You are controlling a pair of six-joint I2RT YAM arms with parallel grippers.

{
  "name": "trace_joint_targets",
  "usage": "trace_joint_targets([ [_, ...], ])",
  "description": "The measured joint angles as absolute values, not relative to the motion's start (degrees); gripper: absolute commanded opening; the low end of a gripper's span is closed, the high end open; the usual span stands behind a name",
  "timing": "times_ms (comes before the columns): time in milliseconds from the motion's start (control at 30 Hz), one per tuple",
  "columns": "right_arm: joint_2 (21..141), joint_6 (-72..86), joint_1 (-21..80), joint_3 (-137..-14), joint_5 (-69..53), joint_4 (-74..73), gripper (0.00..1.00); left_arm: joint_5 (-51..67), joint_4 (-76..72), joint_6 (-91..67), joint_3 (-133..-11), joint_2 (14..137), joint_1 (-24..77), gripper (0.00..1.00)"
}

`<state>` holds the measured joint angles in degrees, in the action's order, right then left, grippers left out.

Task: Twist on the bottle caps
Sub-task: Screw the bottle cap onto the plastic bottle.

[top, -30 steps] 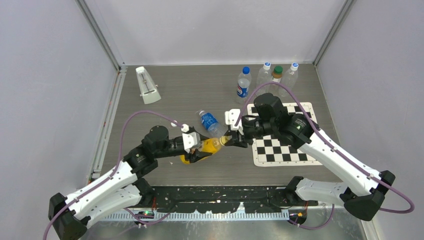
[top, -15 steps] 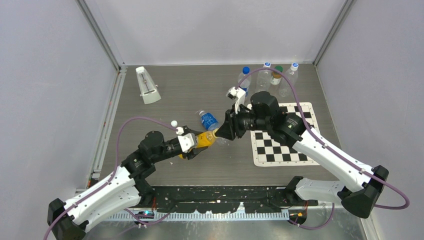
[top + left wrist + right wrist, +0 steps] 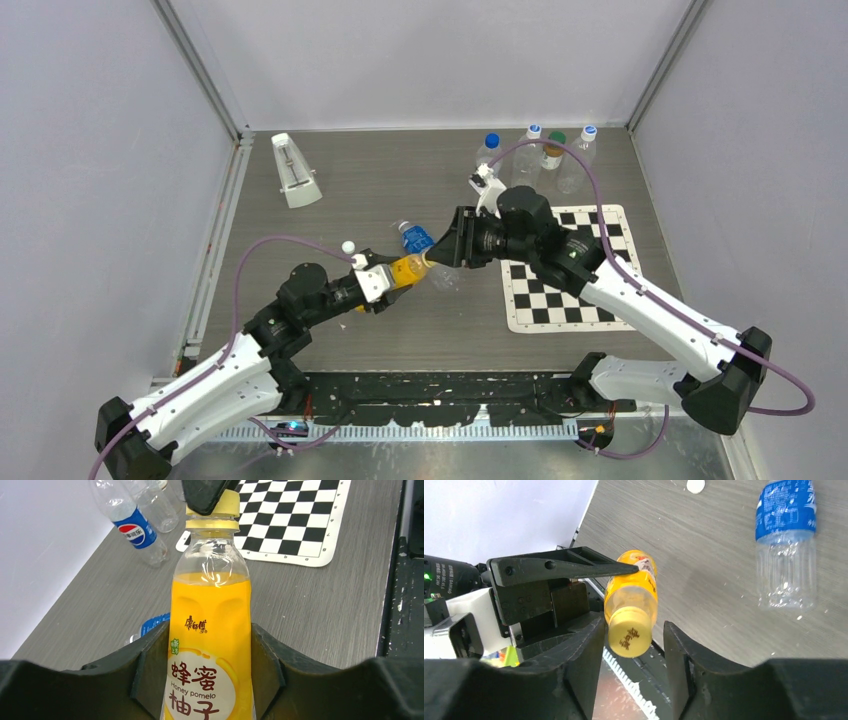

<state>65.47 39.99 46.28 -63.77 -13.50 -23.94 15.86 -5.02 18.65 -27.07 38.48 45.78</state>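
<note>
- The right gripper (image 3: 634, 628) has been rotated and loosened, open around the yellow cap (image 3: 629, 640): one twist likely finished.
- The honey pomelo bottle (image 3: 210, 610) is clamped by the left gripper (image 3: 210, 647).

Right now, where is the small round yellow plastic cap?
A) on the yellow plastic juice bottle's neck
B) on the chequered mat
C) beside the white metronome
A: the small round yellow plastic cap sits atop the yellow plastic juice bottle, inside the right end effector.
</note>
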Motion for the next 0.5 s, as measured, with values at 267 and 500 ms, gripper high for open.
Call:
trace_joint_targets([
  [267,61.08,21.12,46.39,-65.49,-13.78,-24.53,0.75,16.51,-5.89,18.22,-27.77,39.57,46.24,0.00],
  [500,55.20,-6.50,46.39,-66.89,-20.49,-29.74,0.75,18.28,-3.97,16.86,-30.26,41.69,46.24,0.00],
])
